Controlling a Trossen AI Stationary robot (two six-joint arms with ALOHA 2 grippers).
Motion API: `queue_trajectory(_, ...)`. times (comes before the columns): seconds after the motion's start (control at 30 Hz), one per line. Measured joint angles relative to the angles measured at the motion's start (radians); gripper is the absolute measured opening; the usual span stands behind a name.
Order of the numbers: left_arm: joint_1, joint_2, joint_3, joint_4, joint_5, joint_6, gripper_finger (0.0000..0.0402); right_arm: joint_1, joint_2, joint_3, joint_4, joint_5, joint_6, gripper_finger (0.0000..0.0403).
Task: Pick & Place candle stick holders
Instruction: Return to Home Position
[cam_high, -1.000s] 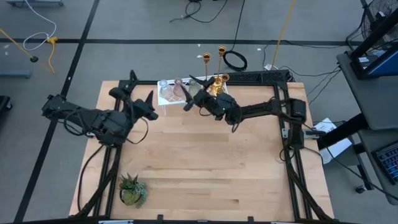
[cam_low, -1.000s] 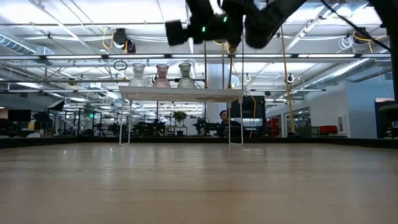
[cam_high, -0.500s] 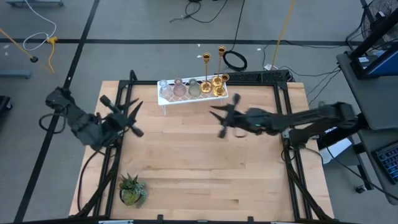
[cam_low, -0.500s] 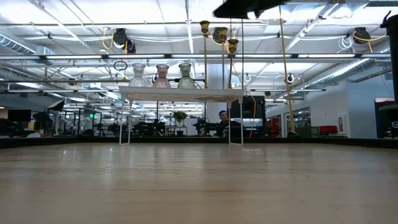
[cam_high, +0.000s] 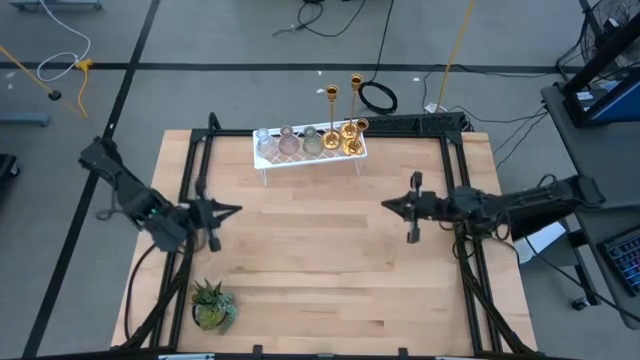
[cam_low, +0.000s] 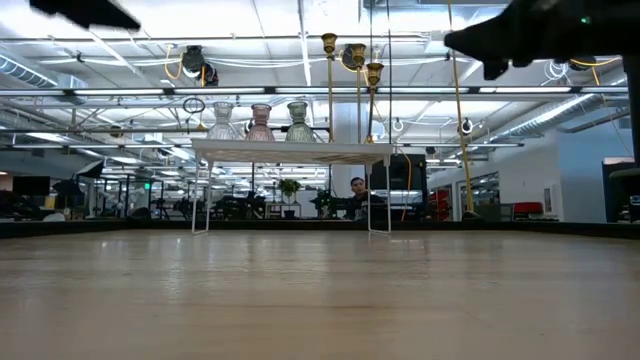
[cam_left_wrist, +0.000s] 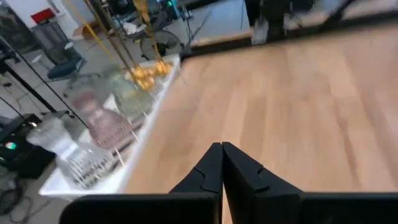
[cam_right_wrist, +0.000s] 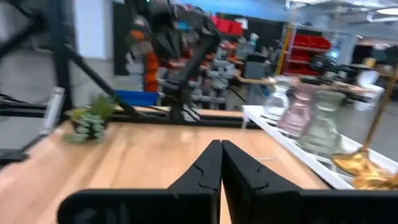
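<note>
All the candle holders (cam_high: 305, 141) I can see stand on the rack (cam_high: 300, 158), and the left gripper (cam_left_wrist: 221, 148) and right gripper (cam_right_wrist: 221, 144) are pinched shut and empty, so the job looks done.

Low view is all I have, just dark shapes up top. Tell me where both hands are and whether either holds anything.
Observer: From above, the left hand is over the table's left side and the right hand over its right side, both apart from the white wire rack.
Operator: Confirm they're empty.
Observer: Each wrist view shows its hand shut, with nothing in it.
Operator: Report anything else on the table.
Observer: A potted plant stands at the left corner away from the rack.
</note>
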Motion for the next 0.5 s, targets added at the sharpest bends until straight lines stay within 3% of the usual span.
queue_trajectory(0.3,-0.009,-0.160,-0.320,0.267,0.019,0.073,0.0005,-0.001,-0.209,-0.148,-0.007,-0.112,0.070,0.0000)
queue_trajectory(0.5,-0.006,-0.290,-0.497,0.591,0.064,0.273,0.0017,-0.001,-0.296,-0.234,-0.019,-0.112,0.098,0.0000)
